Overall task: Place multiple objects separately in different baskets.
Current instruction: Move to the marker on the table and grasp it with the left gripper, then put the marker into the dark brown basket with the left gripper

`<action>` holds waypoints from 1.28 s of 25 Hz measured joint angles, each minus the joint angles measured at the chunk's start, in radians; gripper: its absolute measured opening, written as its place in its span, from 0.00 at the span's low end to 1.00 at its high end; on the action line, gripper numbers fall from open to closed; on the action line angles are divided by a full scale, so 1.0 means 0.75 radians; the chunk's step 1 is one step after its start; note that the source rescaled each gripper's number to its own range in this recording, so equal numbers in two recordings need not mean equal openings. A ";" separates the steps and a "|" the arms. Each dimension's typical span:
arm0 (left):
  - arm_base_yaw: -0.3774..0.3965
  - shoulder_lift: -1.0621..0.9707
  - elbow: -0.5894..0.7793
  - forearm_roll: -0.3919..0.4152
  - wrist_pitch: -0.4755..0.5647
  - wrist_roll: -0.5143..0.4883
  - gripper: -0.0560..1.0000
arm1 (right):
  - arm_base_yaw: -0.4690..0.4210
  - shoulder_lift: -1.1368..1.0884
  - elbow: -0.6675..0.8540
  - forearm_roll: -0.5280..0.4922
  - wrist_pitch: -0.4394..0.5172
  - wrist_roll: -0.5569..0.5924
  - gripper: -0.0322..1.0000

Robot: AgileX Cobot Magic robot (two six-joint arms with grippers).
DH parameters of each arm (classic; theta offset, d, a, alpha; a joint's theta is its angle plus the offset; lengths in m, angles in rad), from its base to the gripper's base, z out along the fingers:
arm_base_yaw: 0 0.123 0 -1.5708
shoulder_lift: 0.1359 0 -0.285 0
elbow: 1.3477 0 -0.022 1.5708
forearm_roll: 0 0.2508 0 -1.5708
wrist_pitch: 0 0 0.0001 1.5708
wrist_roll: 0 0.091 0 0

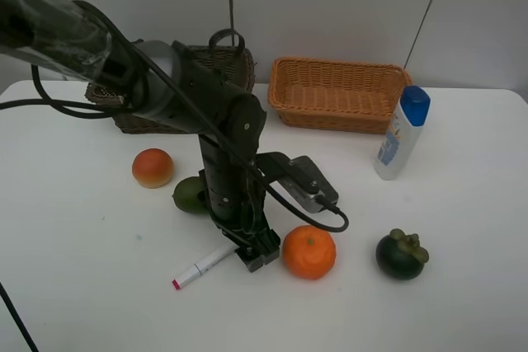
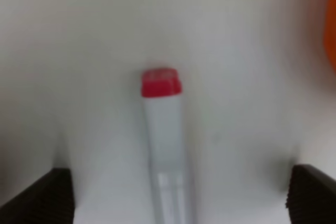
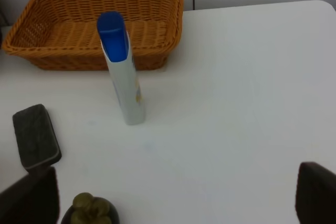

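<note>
Left gripper [image 1: 254,255] open astride one marker [image 1: 202,267], amid four fruits [image 1: 309,251], seemingly two baskets [image 1: 330,114].

Four round fruits [image 1: 309,251], two wicker baskets [image 1: 330,113], one blue-capped bottle [image 1: 400,133], one marker [image 1: 202,267], one dark block [image 3: 35,135], likely an eraser

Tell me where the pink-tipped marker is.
High view: the marker lies flat, front centre-left, its end at the left pincer, left of the orange fruit.
</note>
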 joint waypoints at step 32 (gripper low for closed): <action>0.111 -0.499 -0.097 0.090 -0.122 0.095 0.06 | 0.000 0.000 0.000 0.000 0.000 0.000 1.00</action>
